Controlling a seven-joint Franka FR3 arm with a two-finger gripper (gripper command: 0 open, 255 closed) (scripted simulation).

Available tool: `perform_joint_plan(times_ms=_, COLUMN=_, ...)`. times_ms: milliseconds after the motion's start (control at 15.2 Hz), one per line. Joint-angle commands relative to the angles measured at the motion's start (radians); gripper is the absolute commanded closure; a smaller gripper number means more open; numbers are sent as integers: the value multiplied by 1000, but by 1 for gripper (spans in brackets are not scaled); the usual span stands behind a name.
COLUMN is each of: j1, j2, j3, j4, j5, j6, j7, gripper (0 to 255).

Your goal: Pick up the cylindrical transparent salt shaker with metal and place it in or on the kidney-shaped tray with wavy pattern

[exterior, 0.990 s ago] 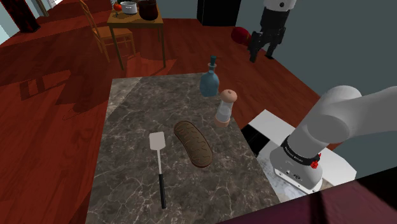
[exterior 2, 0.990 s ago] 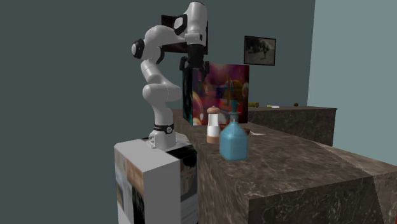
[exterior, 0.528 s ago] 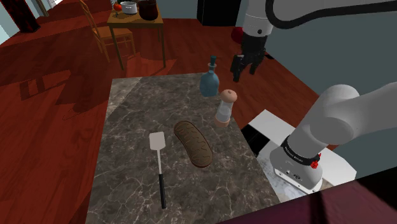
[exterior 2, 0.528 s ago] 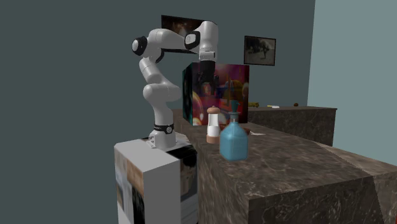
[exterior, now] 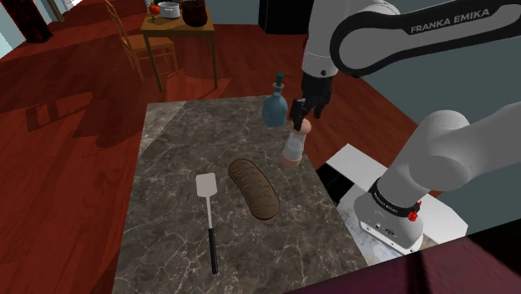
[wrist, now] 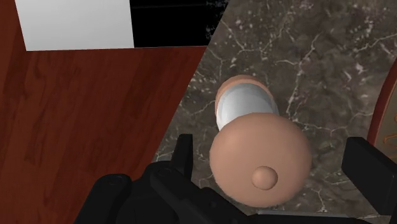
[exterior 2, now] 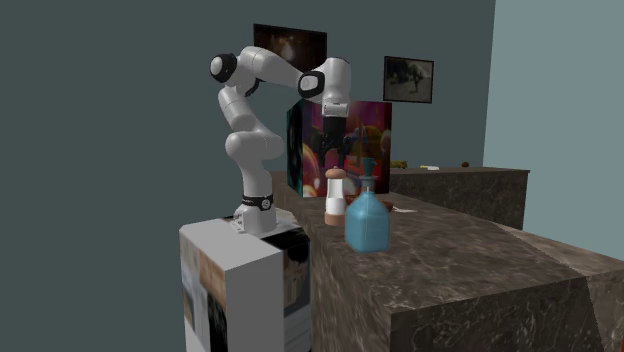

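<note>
**q:** where's the shaker (exterior: 294, 144) sitting, and what's the gripper (exterior: 302, 108) doing?

**a:** shaker's upright on the counter (exterior: 167, 150), close to the edge that faces the stand (exterior: 392, 219), roughly halfway along that edge. it's got a tan rounded cap, a pale see-through body and a tan base. the gripper hangs right over the cap, pointing down. in the second exterior view you can see it (exterior 2: 335, 160) just above the shaker (exterior 2: 335, 195).

**q:** closed on it?

**a:** nope, it's spread wide. in the wrist view the two fingers (wrist: 184, 156) stand well apart with the cap (wrist: 254, 153) between them. the cap looks nearer to one finger than the other, and i can't tell if it's touching that one. nothing's clamped.

**q:** and the tray?

**a:** the tray (exterior: 253, 187) is a brown kidney shape lying flat around the middle of the counter. it's near the shaker on the side away from the stand edge, and a bit closer to the counter's near edge in the shoulder view. the two are apart, not touching. a sliver of its rim (wrist: 388, 114) shows in the wrist view too, beside the shaker.

**q:** anything else on there?

**a:** a blue bottle (exterior: 275, 107) near the far corner on the stand side, just beyond the shaker along that edge. in the second exterior view it (exterior 2: 367, 220) stands in front of the shaker. there's also a spatula (exterior: 208, 219) with a white blade and a dark handle. it lies on the tray's other side, with the handle running toward the near edge. the floor (exterior: 75, 167) around the counter is red-brown wood.
</note>
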Motion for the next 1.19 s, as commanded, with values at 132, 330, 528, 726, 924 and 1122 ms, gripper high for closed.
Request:
perform_joint_plan(times_ms=132, j1=2, j2=24, j3=6, j4=-43, j5=5, j6=68, j7=0, gripper=0)
perform_joint_plan(times_ms=330, j1=2, j2=28, j3=7, j4=-49, j5=5, j6=77, j7=0, gripper=0)
perform_joint_plan(times_ms=528, j1=2, j2=28, j3=7, j4=-49, j5=5, j6=77, j7=0, gripper=0)
perform_joint_plan(times_ms=726, j1=2, j2=28, j3=7, j4=-49, j5=5, j6=77, j7=0, gripper=255)
perform_joint_plan(times_ms=924, j1=2, j2=28, j3=7, j4=-49, j5=5, j6=77, j7=0, gripper=255)
perform_joint_plan(times_ms=1122, j1=2, j2=28, j3=7, j4=-49, j5=5, j6=77, j7=1, gripper=255)
